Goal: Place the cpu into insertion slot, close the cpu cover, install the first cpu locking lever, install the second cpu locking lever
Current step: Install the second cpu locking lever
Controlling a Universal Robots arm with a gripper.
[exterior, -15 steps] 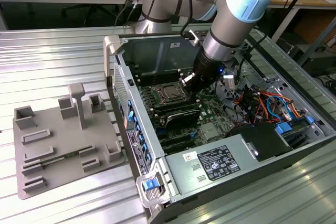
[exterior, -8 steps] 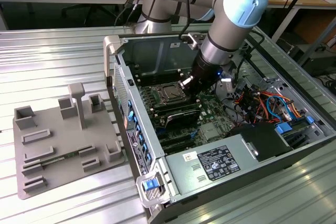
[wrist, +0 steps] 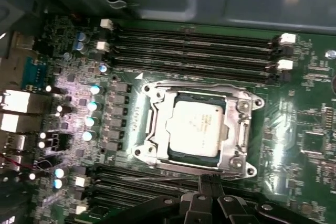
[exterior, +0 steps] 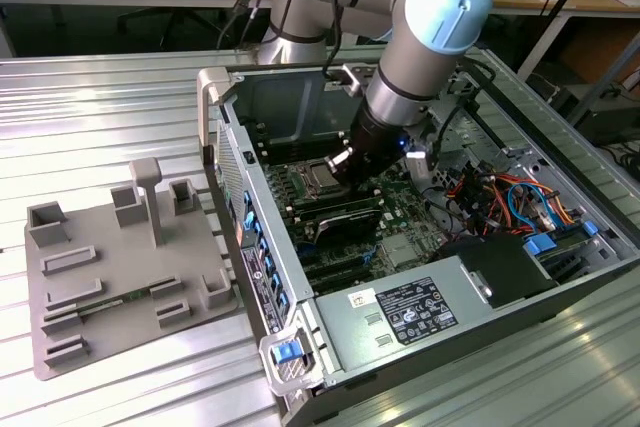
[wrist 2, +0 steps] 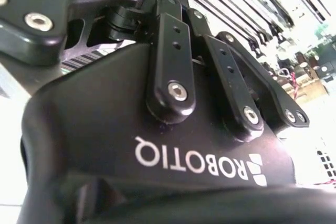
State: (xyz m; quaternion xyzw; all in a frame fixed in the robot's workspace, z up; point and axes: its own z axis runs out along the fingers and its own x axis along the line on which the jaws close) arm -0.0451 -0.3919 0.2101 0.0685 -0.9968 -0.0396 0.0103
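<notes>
On the exterior view's left a grey fixture tray (exterior: 120, 277) sits on the ribbed metal table (exterior: 100, 107), well apart from the open computer case (exterior: 430, 277) where I work. My claw (exterior: 347, 161) hangs low over the motherboard (exterior: 400, 222), just beside the socket at its middle. In the first wrist view the cpu (wrist: 195, 128) lies flat and square in the insertion slot, and the cpu cover (wrist: 197, 129) looks folded down around it, its shiny frame bordering the chip on all 4 sides. My fingertips (wrist: 210, 184) come in at the socket's near edge, close to the thin wire lever (wrist: 184, 173) that runs along that side. From the slim way the tips stand together I judge the claw clenched and carrying nothing. I take this for lever work: it wants a steady push along the wire, kept low and clear of the memory slots (wrist: 194, 51) beyond, with no weight on the chip itself.
</notes>
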